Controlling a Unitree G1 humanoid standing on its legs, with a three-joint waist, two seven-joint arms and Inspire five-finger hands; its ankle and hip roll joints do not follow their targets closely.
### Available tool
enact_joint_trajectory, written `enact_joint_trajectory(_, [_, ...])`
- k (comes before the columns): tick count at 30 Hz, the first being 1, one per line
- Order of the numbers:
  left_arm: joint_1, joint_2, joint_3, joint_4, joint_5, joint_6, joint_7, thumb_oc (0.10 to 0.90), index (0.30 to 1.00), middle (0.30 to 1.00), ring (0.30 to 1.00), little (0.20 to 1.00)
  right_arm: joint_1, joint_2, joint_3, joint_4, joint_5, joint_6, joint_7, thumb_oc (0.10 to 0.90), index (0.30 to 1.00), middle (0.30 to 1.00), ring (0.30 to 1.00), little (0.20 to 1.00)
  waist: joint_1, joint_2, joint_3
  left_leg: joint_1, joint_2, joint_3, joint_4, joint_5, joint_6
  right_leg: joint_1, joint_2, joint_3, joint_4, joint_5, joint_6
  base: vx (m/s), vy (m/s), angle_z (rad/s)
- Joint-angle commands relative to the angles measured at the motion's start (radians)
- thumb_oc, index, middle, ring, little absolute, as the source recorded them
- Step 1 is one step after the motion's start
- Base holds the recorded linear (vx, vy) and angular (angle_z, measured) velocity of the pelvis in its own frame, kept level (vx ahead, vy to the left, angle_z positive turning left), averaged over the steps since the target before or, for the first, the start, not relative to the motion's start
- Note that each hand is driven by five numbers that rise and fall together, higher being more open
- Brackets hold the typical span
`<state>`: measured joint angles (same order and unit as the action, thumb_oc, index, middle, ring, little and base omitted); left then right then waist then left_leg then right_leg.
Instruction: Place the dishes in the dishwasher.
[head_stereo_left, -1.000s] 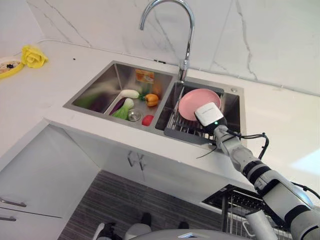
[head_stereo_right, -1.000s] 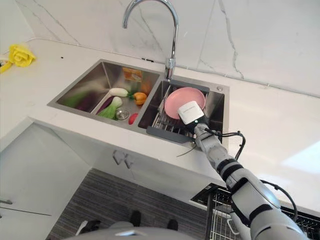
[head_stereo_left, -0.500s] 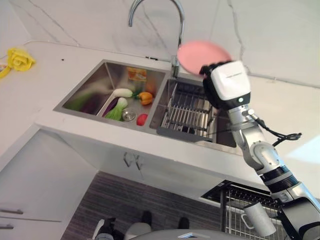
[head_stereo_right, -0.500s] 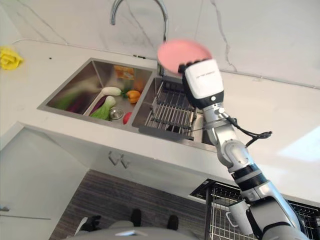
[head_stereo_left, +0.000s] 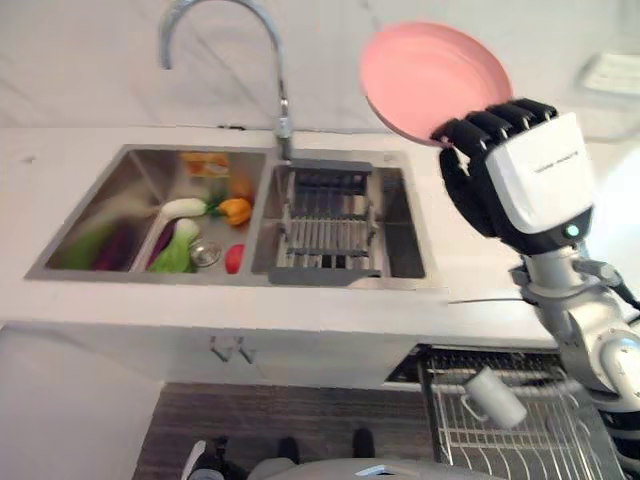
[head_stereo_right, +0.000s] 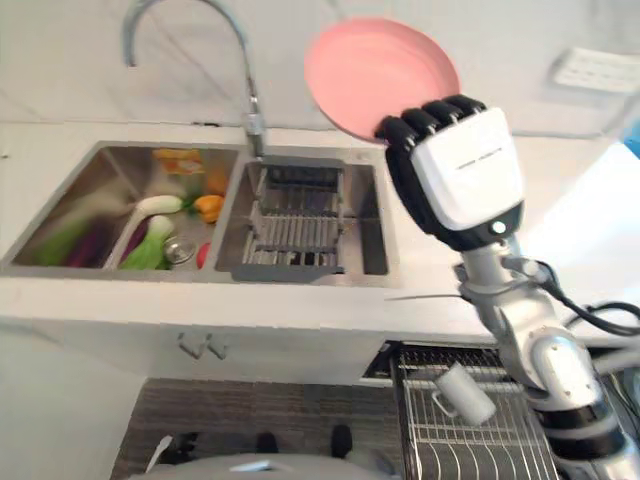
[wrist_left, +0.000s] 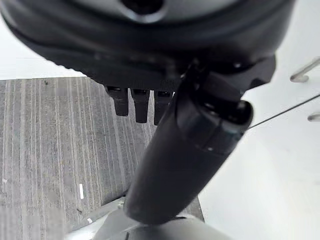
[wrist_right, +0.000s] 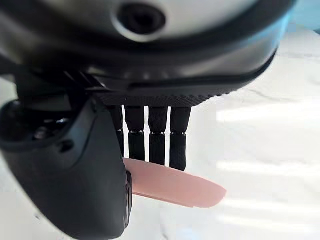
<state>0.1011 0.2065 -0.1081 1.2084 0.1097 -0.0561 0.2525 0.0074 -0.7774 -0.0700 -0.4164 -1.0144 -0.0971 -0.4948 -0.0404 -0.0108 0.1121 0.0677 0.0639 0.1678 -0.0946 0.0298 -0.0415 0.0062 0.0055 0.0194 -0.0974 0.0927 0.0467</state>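
Left eye view: a round, smooth pink plate (head_stereo_left: 432, 75) is held up in the air by the robot's right hand (head_stereo_left: 500, 175), well above the white surface (head_stereo_left: 330, 305) and off to the right of the sink. The dark fingers (head_stereo_left: 490, 125) curl over the plate's lower rim; the plate is tilted, its shallow face turned toward the camera. Below, a double stainless steel sink (head_stereo_left: 140, 215) is set into the pale surface. Its right basin holds a bare grey wire rack (head_stereo_left: 325, 225); its left basin holds toy vegetables (head_stereo_left: 195, 225) in green, white, orange and red. A curved chrome tap (head_stereo_left: 225, 50) rises behind the divider. At the lower right a wire dishwasher rack (head_stereo_left: 510, 430) stands pulled out, with a white mug (head_stereo_left: 490, 395) lying on its side in it and open wire rows beside the mug.

Right eye view: the same scene; the plate (head_stereo_right: 380, 72) is clear of the tap and the marbled white wall (head_stereo_right: 60, 50) behind.

Left wrist view: the left hand (wrist_left: 190, 150) hangs over grey striped flooring (wrist_left: 50, 150), its fingers (wrist_left: 135, 102) fairly straight and holding nothing.

Right wrist view: the plate's thin pink edge (wrist_right: 175, 186) is pinched between the thumb (wrist_right: 75, 175) and the row of ridged black fingers (wrist_right: 157, 137).
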Motion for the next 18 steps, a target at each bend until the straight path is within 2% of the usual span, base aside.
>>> enact_joint_trajectory(1, [-0.089, 0.016, 0.006, 0.026, 0.027, -0.054, -0.022, 0.8, 0.9, 0.9, 0.9, 0.9, -0.051, -0.037, -0.187, -0.069, 0.095, 0.043, -0.063, 0.4, 0.3, 0.3, 0.3, 0.3, -0.057, -0.032, -0.012, 0.026, -0.038, 0.029, 0.007, -0.085, 0.011, -0.02, -0.054, 0.063, 0.022, -0.029, 0.108, -0.03, 0.07, -1.08])
enact_joint_trajectory(2, [-0.09, 0.017, 0.004, 0.026, 0.027, -0.054, -0.022, 0.8, 0.9, 0.9, 0.9, 0.9, -0.043, -0.036, -0.193, -0.075, 0.097, 0.042, -0.062, 0.4, 0.3, 0.3, 0.3, 0.3, -0.047, -0.032, -0.015, 0.025, -0.037, 0.037, 0.007, -0.088, 0.012, -0.025, -0.052, 0.071, 0.022, -0.028, 0.108, -0.04, 0.071, -0.93])
enact_joint_trajectory(6, [-0.088, 0.021, 0.007, 0.007, 0.02, -0.063, -0.035, 0.8, 0.9, 0.9, 0.9, 0.9, 0.024, -0.031, -0.259, -0.07, 0.136, 0.041, -0.032, 0.4, 0.3, 0.3, 0.3, 0.3, -0.11, -0.031, 0.003, 0.023, -0.036, 0.119, 0.007, -0.112, 0.028, -0.088, -0.032, 0.169, 0.039, -0.009, 0.131, -0.02, 0.079, -1.05])
enact_joint_trajectory(10, [-0.092, 0.025, 0.012, -0.022, 0.007, -0.067, -0.026, 0.8, 0.9, 0.9, 0.9, 0.9, 0.087, 0.008, -0.227, -0.057, 0.176, 0.018, 0.032, 0.4, 0.3, 0.3, 0.3, 0.3, -0.157, -0.041, 0.048, 0.016, -0.039, 0.212, 0.008, -0.118, 0.04, -0.157, -0.004, 0.259, 0.064, 0.013, 0.146, -0.07, 0.066, -1.2])
enact_joint_trajectory(14, [-0.11, 0.031, 0.013, -0.035, -0.002, -0.072, -0.014, 0.8, 0.9, 0.9, 0.9, 0.9, 0.12, 0.023, -0.177, -0.029, 0.19, 0.002, 0.068, 0.4, 0.3, 0.3, 0.3, 0.3, -0.164, -0.048, 0.078, 0.013, -0.037, 0.239, 0.01, -0.116, 0.04, -0.181, 0.004, 0.275, 0.079, 0.016, 0.148, -0.07, 0.017, -0.67])
enact_joint_trajectory(17, [-0.147, 0.029, -0.002, -0.051, -0.019, -0.074, 0.006, 0.8, 0.9, 0.9, 0.9, 0.9, 0.15, 0.043, -0.113, 0.073, 0.187, 0.012, 0.082, 0.4, 0.3, 0.3, 0.3, 0.3, -0.164, -0.052, 0.127, 0.0, -0.039, 0.241, 0.013, -0.107, 0.036, -0.203, 0.002, 0.273, 0.095, 0.018, 0.147, -0.08, -0.008, -0.11])
enact_joint_trajectory(18, [-0.148, 0.029, -0.001, -0.051, -0.019, -0.074, 0.006, 0.8, 0.9, 0.9, 0.9, 0.9, 0.148, 0.042, -0.111, 0.076, 0.187, 0.012, 0.08, 0.4, 0.3, 0.3, 0.3, 0.3, -0.165, -0.053, 0.128, 0.0, -0.039, 0.24, 0.013, -0.107, 0.036, -0.204, 0.002, 0.273, 0.096, 0.018, 0.146, -0.11, -0.026, 0.01])
